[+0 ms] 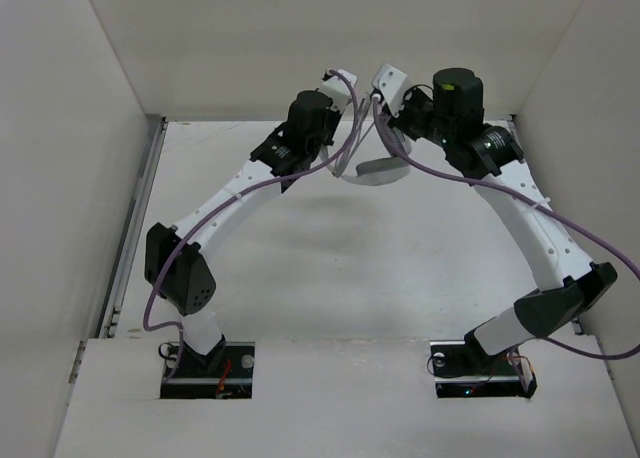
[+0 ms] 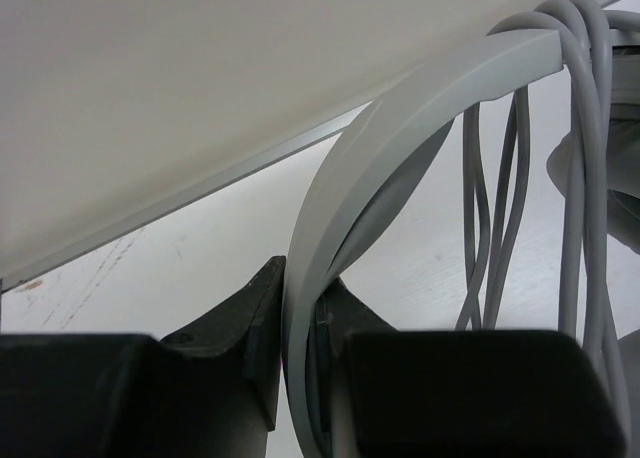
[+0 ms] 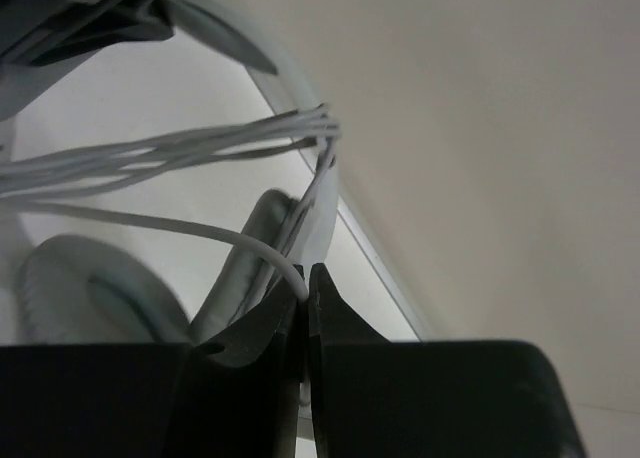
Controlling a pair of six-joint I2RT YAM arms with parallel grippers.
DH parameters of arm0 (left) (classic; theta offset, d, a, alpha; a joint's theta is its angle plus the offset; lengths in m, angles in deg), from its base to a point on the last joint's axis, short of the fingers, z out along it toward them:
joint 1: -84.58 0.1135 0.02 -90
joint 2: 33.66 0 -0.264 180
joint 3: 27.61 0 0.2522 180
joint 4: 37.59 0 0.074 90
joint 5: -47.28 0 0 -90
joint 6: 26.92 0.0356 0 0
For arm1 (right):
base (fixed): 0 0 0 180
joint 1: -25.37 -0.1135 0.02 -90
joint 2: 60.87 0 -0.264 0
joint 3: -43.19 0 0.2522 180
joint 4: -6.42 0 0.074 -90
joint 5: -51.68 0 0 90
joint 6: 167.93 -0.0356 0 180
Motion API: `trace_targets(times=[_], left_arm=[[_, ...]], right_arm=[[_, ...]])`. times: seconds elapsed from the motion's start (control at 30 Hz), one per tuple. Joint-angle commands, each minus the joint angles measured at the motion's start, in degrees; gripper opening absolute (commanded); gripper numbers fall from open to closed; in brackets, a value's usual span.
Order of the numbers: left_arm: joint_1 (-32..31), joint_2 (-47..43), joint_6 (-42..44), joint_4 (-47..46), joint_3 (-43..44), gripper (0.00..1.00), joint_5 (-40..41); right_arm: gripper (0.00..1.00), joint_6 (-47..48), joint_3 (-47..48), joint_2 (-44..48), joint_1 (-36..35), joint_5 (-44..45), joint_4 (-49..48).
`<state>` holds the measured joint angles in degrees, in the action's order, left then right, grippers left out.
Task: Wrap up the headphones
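The white and light-grey headphones [image 1: 378,170] are held up in the air near the back wall, between my two wrists. My left gripper [image 2: 300,283] is shut on the curved headband [image 2: 400,118], which rises from between its jaws. Several loops of the thin grey cable [image 2: 575,108] hang over the top of the headband. My right gripper [image 3: 305,275] is shut on one strand of the cable [image 3: 225,238], which curves into its jaws. Two padded earcups [image 3: 90,293] hang just behind it. More cable strands [image 3: 150,158] stretch across to the headband. The plug is hidden.
The back wall [image 1: 330,38] stands close behind both grippers, with a metal strip [image 2: 200,193] along its foot. Side walls [image 1: 60,178] close in the white table [image 1: 330,268]. Purple arm cables [image 1: 250,193] loop beside both arms.
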<state>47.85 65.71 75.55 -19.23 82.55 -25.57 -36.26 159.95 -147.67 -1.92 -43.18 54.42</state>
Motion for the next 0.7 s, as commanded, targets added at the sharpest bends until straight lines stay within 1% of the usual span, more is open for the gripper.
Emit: trace_targets(times=[0.0, 0.17, 0.27, 0.47, 0.57, 0.67], left_arm=[[-2.0, -5.9, -2.8, -2.4, -0.3, 0.03, -1.6], [-5.7, -7.8, -4.5, -0.1, -2.2, 0.03, -2.6], [-7.0, -8.7, -4.6, 0.3, -2.6, 0.03, -2.9], [-7.1, -9.5, -6.0, 2.1, -1.0, 0.03, -3.3], [-7.0, -10.3, -6.7, 2.7, -1.6, 0.03, -3.3], [-6.8, -11.2, -7.3, 3.0, -2.5, 0.03, -3.3]], right_arm=[[0.06, 3.9, -1.0, 2.4, 0.7, 5.0, -9.4], [0.08, 8.2, -3.7, 2.7, 0.8, 6.7, -13.0], [0.09, 8.8, -4.7, 2.7, 1.6, 6.2, -13.6], [0.11, 8.4, -7.0, 2.8, 3.2, 5.5, -14.2], [0.12, 8.3, -8.1, 2.8, 3.5, 5.3, -14.4], [0.15, 7.7, -8.6, 2.8, 4.0, 4.6, -14.5]])
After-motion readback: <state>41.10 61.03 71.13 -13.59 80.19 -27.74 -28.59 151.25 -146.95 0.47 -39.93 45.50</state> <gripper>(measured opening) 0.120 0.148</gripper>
